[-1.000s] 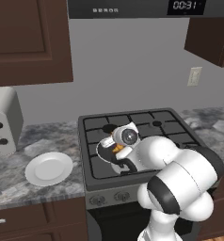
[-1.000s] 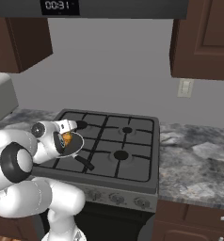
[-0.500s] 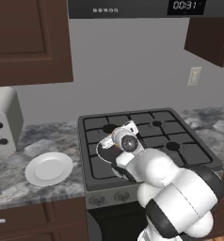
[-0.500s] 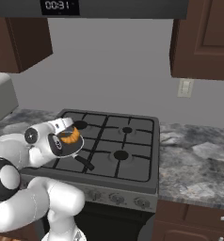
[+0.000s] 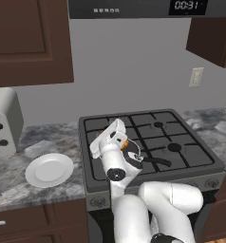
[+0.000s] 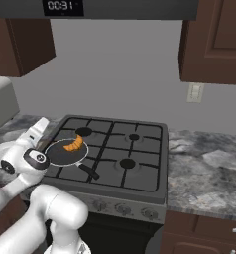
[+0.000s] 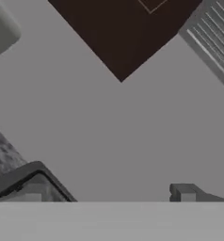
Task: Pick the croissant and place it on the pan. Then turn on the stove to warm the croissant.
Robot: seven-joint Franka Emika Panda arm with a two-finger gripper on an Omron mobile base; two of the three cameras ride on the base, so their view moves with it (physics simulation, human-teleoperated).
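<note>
Croissant (image 6: 73, 144) lies in pan (image 6: 59, 155) on stove (image 6: 140, 163), front-left burner. Claw (image 7: 109, 190) raised clear of pan, tips wide apart, empty, facing wall.

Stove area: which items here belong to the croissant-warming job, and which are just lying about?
Job:
- croissant, lying in the pan
- pan, on the stove's front left burner
- stove

Lying about:
- white plate
- toaster

Worktop (image 6: 209, 163): mottled grey stone, polished. Stove (image 6: 140, 171): matt dark metal. Pan (image 6: 60, 155): matt black. Plate (image 5: 49, 169): glossy white. Cabinets (image 5: 27, 38): dark wood.
</note>
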